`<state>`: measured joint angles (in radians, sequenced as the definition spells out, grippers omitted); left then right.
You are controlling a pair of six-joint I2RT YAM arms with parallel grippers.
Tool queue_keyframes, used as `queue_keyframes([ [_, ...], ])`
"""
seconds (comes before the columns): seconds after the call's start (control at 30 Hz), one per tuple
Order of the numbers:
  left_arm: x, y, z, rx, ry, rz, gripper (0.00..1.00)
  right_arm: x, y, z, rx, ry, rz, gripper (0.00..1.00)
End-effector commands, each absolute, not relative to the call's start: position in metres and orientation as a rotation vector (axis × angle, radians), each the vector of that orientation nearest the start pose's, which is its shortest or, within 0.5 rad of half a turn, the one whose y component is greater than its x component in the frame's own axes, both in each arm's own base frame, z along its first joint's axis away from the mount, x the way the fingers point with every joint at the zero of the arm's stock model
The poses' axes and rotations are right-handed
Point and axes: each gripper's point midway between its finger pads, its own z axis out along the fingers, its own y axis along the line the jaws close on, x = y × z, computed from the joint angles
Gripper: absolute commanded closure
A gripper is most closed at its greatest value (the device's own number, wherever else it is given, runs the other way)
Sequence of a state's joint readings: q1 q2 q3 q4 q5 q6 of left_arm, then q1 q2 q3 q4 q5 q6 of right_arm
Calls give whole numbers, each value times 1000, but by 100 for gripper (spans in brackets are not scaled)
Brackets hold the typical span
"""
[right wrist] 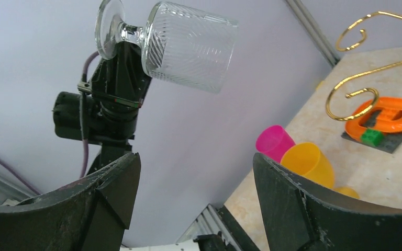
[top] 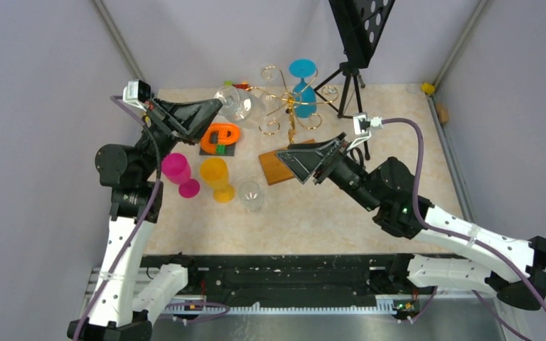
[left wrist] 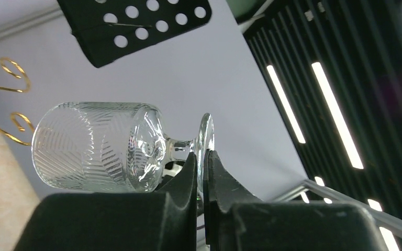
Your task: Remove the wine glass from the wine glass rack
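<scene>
My left gripper [top: 215,108] is shut on the foot of a clear ribbed wine glass [top: 238,105]. It holds the glass on its side in the air, just left of the gold wine glass rack [top: 289,106]. In the left wrist view the jaws [left wrist: 201,157] pinch the glass foot [left wrist: 207,138], and the bowl [left wrist: 99,146] points at the gold curls [left wrist: 11,70] without touching them. A blue glass [top: 303,87] hangs on the rack. My right gripper [top: 289,163] is open and empty over the rack's wooden base [top: 274,169]. Its wrist view [right wrist: 196,172] shows the held glass [right wrist: 188,44].
A pink cup [top: 178,170], a yellow cup [top: 215,175] and a clear glass [top: 250,195] are on the table at front left. An orange object on a dark plate [top: 220,136] lies below the held glass. A black tripod stand [top: 352,50] stands to the right of the rack.
</scene>
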<state>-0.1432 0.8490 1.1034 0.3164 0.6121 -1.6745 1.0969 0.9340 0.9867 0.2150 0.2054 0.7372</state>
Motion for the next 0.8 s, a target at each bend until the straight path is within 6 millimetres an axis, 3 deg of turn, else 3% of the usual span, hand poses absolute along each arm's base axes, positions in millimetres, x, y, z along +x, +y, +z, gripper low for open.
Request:
queue_keyframes([
  [0.0, 175, -159, 583, -244, 1132, -2043, 100, 165, 306, 491, -16, 1181, 1543, 20],
  [0.17, 173, -164, 589, -255, 1143, -2176, 100, 181, 301, 501, 74, 1081, 1501, 18],
  [0.4, 176, -172, 583, -268, 1170, -2261, 100, 198, 296, 511, 86, 1099, 1427, 18],
  [0.57, 181, -176, 579, -275, 1181, -2296, 100, 214, 292, 511, 68, 1078, 1541, 18],
  [0.77, 186, -181, 576, -283, 1191, -2319, 100, 196, 303, 518, -146, 990, 1691, 23],
])
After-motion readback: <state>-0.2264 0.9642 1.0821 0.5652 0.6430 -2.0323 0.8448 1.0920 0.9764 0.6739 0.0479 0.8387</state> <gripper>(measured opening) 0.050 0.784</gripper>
